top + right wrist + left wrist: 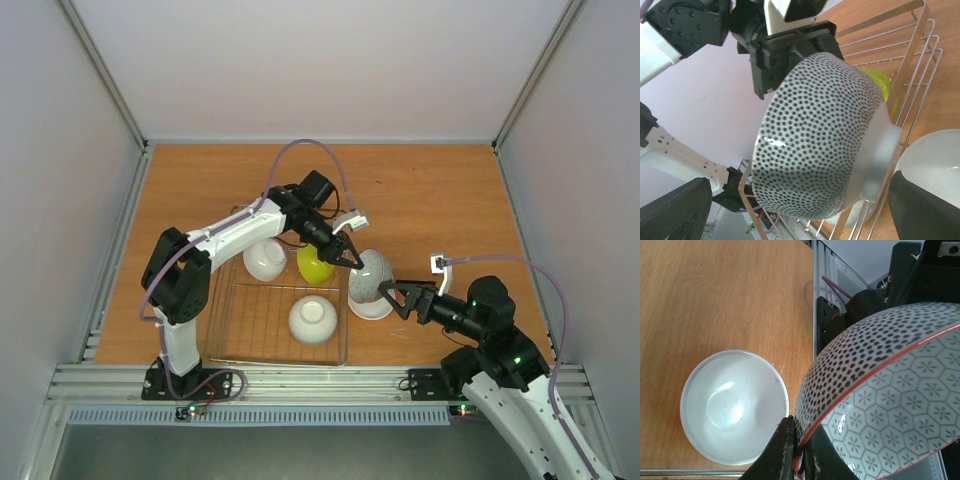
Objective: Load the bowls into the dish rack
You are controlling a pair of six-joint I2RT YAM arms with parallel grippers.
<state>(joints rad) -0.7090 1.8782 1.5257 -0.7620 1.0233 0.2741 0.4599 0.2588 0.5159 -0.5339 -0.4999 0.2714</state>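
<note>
Left pincer (352,258): clamped on the red-edged rim of the dotted bowl (370,272), holding it up on edge in the air.
Dotted bowl: dark dots outside, hexagon flower pattern inside. It hangs over the right wall of the dish rack (262,330), with its foot turned toward the right arm.
Right pincer (398,295): spread wide open. In the right wrist view its two dark fingers (675,212) stand on either side of the dotted bowl. I cannot tell whether they touch it.
Pale bowl (378,308): upright on the wooden surface (430,200), just outside the rack's right wall and directly beneath the dotted bowl. It is partly hidden by that bowl from above.
Yellow-green bowl (315,263): inside the rack at its far right, just behind the left pincer and partly covered by it.
Far white bowl (265,258): in the rack's far-left part, beside the yellow-green bowl and under the left arm (240,225).
Near white bowl (312,318): in the rack toward its near right, apart from the other two.
In the way: the left arm reaches diagonally across the rack, over its far half. The rack's right wire wall stands between the pale bowl and the rack floor.
</note>
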